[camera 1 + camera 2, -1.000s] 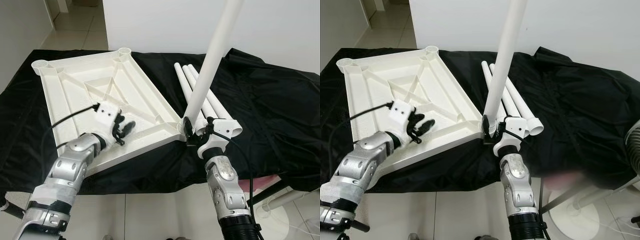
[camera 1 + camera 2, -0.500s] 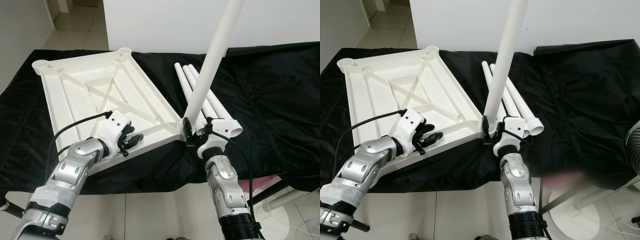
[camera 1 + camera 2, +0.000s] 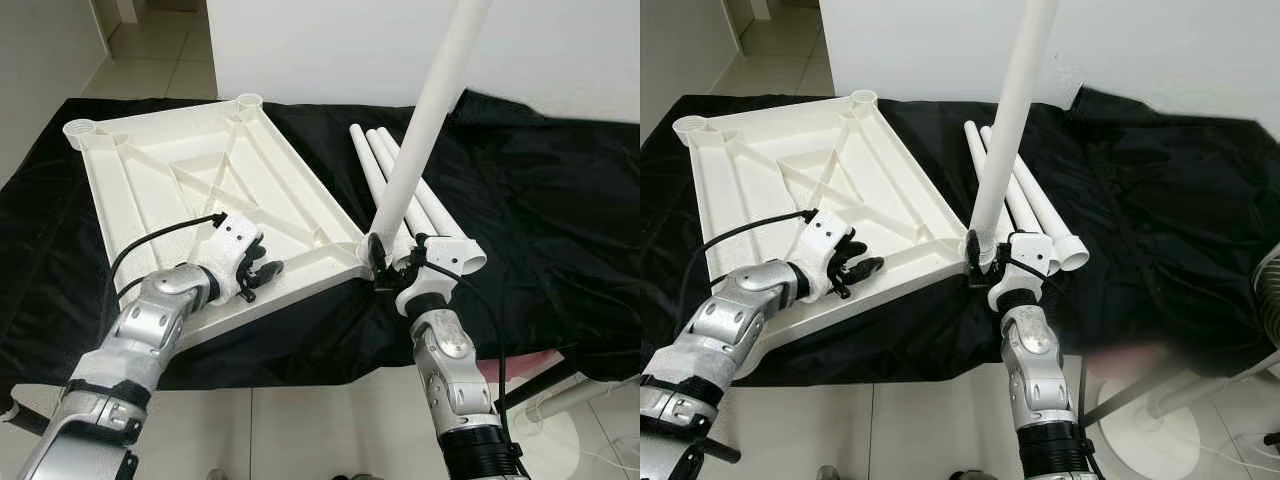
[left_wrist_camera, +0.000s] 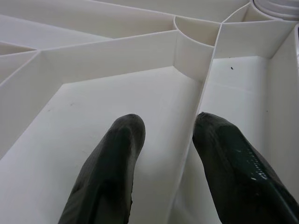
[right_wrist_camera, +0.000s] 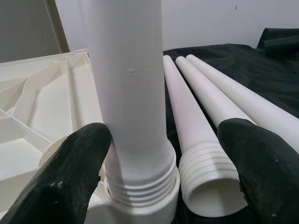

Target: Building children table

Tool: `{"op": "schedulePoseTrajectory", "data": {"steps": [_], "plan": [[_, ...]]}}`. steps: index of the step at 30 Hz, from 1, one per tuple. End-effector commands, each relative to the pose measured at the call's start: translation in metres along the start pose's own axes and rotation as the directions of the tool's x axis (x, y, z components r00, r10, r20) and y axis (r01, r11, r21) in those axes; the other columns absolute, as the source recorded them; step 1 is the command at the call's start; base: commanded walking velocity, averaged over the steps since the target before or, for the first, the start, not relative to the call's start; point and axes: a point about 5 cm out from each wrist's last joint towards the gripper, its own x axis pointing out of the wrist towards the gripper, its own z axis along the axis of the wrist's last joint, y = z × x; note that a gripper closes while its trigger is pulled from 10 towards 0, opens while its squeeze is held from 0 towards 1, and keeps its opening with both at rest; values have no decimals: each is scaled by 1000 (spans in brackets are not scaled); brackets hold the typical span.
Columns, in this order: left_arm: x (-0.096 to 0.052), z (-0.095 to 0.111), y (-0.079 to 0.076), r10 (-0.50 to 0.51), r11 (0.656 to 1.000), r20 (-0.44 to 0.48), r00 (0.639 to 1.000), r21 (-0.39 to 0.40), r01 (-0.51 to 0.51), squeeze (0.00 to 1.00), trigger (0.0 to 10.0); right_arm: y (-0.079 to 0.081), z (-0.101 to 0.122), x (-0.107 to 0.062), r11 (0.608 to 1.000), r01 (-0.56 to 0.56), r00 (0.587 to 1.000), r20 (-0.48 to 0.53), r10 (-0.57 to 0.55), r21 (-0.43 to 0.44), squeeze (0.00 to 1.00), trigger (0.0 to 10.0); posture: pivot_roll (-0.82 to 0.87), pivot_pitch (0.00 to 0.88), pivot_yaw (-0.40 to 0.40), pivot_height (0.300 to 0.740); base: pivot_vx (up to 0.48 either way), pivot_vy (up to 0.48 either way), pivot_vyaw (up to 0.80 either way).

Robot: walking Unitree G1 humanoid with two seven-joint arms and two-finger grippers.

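A white plastic table top (image 3: 150,190) lies upside down on a black cloth (image 3: 540,220), its ribs facing up. A white leg (image 3: 420,130) stands upright in the near right corner socket (image 3: 362,258). My right gripper (image 3: 397,258) is open around the leg's threaded base (image 5: 140,186). One finger (image 5: 70,172) rests against the base and the other finger (image 5: 261,163) stands well apart from it. Three more legs (image 3: 400,185) lie side by side on the cloth just behind. My left gripper (image 3: 258,268) is open on the table top's near part, its fingers (image 4: 117,158) straddling a rib (image 4: 196,116).
Two open round sockets (image 3: 82,128) (image 3: 248,101) mark the table top's far corners. A white wall rises behind the cloth. On the tiled floor at the lower right stands a white round base (image 3: 1160,420). The cloth's near edge hangs over the front.
My left gripper has slid a little right along the table top's near part and its wrist has turned. The right gripper and the upright leg have stayed put.
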Motion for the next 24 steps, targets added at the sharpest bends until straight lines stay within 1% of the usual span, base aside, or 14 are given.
{"op": "schedulePoseTrajectory", "data": {"steps": [1, 3, 4, 6, 7, 8, 10, 11, 12, 13, 18, 22, 23, 24], "plan": [[1, -4, 9, 103, 995, -41, 994, 2, -103, 0, 10000, -6, -2, 0, 1000, 27, 1000, -7, -27, -7, 0, 10000, -73, 79, -35, 740, 0, 0, 0], [2, -4, 9, 99, 995, -47, 994, 6, -98, 0, 10000, -6, -2, 1, 1000, 29, 1000, -6, -29, -8, 0, 10000, -74, 78, -35, 740, 0, 0, 0], [3, -3, 8, 80, 997, -48, 996, 5, -80, 216, 10000, -6, -2, 1, 999, 31, 999, -6, -31, -10, 0, 10000, -75, 78, -33, 740, 0, 0, 0], [3, -2, 7, 71, 997, -45, 996, 3, -71, 216, 10000, -6, -2, 1, 999, 32, 999, -6, -32, -10, 0, 10000, -75, 78, -33, 740, 0, 0, 0], [3, -2, 7, 67, 998, -42, 997, -12, -68, 1000, 10000, -6, -2, 1, 999, 33, 999, -5, -33, -11, 0, 10000, -75, 78, -33, 740, 0, 0, 0], [3, -2, 7, 67, 998, -42, 997, -12, -68, 1000, 10000, -6, -2, 1, 999, 33, 999, -5, -33, -11, 0, 10000, -75, 78, -33, 740, 0, 0, 0], [4, -1, 7, 66, 998, -57, 996, 21, -65, 1000, 10000, -7, -2, 1, 999, 36, 999, -4, -36, -12, 0, 10000, -75, 78, -33, 740, 0, 0, 0], [4, 0, 8, 69, 997, -72, 995, 49, -66, 898, 10000, -7, -2, 1, 999, 36, 999, -1, -36, -11, 0, 10000, -75, 78, -33, 740, 0, 0, 0], [4, 0, 8, 69, 997, -72, 995, 49, -66, 898, 10000, -7, -2, 1, 999, 36, 999, -1, -36, -11, 0, 10000, -75, 78, -33, 740, 0, 0, 0], [5, 1, 7, 64, 995, -84, 994, 76, -58, 0, 10000, -7, -1, 1, 999, 36, 999, 1, -36, -11, 0, 10000, -75, 77, -32, 740, 0, 0, 0], [5, 2, 7, 54, 995, -100, 994, 86, -45, 0, 10000, -7, -1, 2, 999, 35, 999, 3, -35, -11, 0, 10000, -75, 77, -32, 740, 0, 0, 0], [6, 2, 7, 59, 995, -139, 989, 86, -47, 0, 10000, -7, -2, 1, 999, 36, 999, 4, -36, -12, 0, 10000, -78, 77, -30, 740, 0, 0, 0], [7, 1, 6, 58, 995, -149, 987, 93, -45, 0, 9647, -7, -2, 1, 999, 36, 999, 4, -36, -12, 0, 10000, -78, 77, -30, 740, 0, 0, 0], [7, 0, 6, 62, 995, -159, 985, 93, -48, 0, 6235, -7, -2, 1, 999, 37, 999, 4, -37, -11, 0, 10000, -78, 78, -28, 740, 0, 0, 0]]}}
